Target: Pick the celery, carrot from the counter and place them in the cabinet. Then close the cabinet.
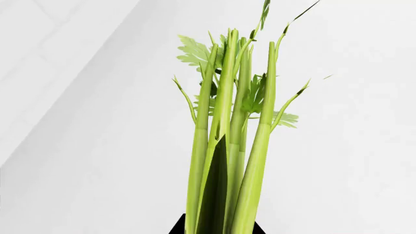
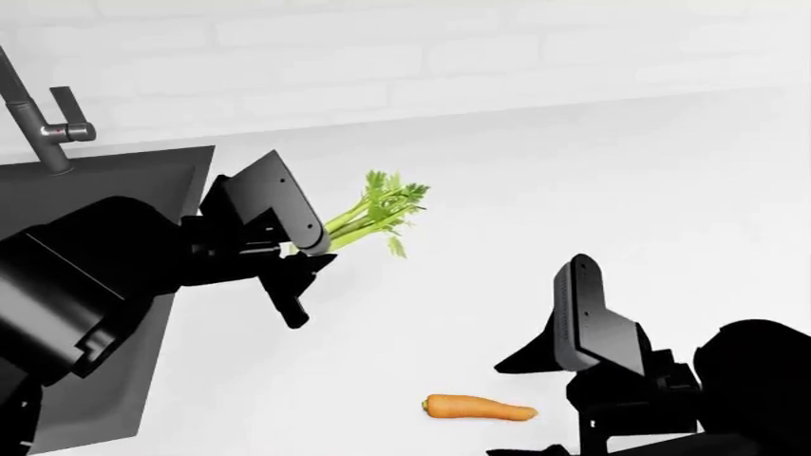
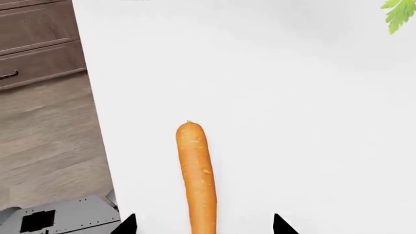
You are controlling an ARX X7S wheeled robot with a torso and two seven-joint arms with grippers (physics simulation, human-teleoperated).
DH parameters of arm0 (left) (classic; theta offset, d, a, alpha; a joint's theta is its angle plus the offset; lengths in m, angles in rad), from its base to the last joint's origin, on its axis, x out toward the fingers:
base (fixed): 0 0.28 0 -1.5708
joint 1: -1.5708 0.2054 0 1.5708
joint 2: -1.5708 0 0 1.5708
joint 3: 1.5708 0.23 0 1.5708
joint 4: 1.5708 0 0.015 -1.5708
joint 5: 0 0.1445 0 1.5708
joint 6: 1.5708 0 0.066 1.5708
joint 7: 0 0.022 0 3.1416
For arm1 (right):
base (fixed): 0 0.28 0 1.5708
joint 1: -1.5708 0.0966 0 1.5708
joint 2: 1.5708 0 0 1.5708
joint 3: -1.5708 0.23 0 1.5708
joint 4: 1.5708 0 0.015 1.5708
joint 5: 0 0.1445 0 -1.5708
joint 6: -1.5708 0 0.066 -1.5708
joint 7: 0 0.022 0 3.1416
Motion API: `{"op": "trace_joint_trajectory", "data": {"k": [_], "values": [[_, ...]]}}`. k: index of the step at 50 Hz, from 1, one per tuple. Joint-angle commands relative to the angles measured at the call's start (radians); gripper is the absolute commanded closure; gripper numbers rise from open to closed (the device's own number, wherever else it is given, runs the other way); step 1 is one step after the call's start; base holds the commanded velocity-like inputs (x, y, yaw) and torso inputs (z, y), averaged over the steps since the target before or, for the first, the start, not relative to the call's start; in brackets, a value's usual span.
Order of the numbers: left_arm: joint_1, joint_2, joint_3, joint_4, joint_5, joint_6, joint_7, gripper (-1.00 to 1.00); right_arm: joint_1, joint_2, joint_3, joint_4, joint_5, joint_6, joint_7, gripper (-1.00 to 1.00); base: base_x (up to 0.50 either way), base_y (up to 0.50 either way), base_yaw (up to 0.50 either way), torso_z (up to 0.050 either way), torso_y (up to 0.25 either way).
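The celery (image 2: 374, 214), pale green stalks with leafy tops, is held off the white counter (image 2: 633, 190) by my left gripper (image 2: 304, 252), just right of the sink. In the left wrist view the celery stalks (image 1: 224, 122) rise straight out from between the black jaws of the left gripper (image 1: 217, 230), which is shut on them. The orange carrot (image 2: 480, 408) lies flat on the counter near its front edge. My right gripper (image 2: 507, 408) is open at the carrot's tapered end. In the right wrist view the carrot (image 3: 197, 175) runs between the spread fingertips (image 3: 126, 225), untouched. The cabinet is partly in view.
The dark grey sink (image 2: 114, 190) with its faucet (image 2: 38, 114) is at the left. A white brick wall (image 2: 443, 57) backs the counter. Brown drawer fronts (image 3: 32, 48) and wood floor (image 3: 52, 146) show beyond the counter edge (image 3: 97, 122).
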Motion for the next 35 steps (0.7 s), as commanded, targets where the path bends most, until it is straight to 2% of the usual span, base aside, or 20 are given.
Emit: {"op": "trace_joint_trajectory", "data": {"k": [1,7,8,35], "values": [[-0.005,-0.005,-0.009,0.003,-0.005,0.002,-0.01,1.0,-0.003,-0.017,-0.033,0.028,-0.046,0.007,0.015,-1.0,0.0,0.0,0.0,0.0,0.0],[-0.005,-0.008,-0.011,0.005,-0.007,0.001,-0.011,1.0,0.008,-0.021,-0.055,0.034,-0.063,0.02,0.012,-1.0,0.0,0.0,0.0,0.0,0.0],[-0.005,-0.008,-0.011,0.005,-0.007,0.001,-0.011,1.0,0.01,-0.021,-0.057,0.034,-0.063,0.023,0.011,1.0,0.0,0.0,0.0,0.0,0.0],[0.002,-0.008,-0.008,0.001,-0.011,0.008,-0.016,1.0,0.022,0.001,-0.063,0.019,-0.069,0.043,0.021,1.0,0.0,0.0,0.0,0.0,0.0]]}}
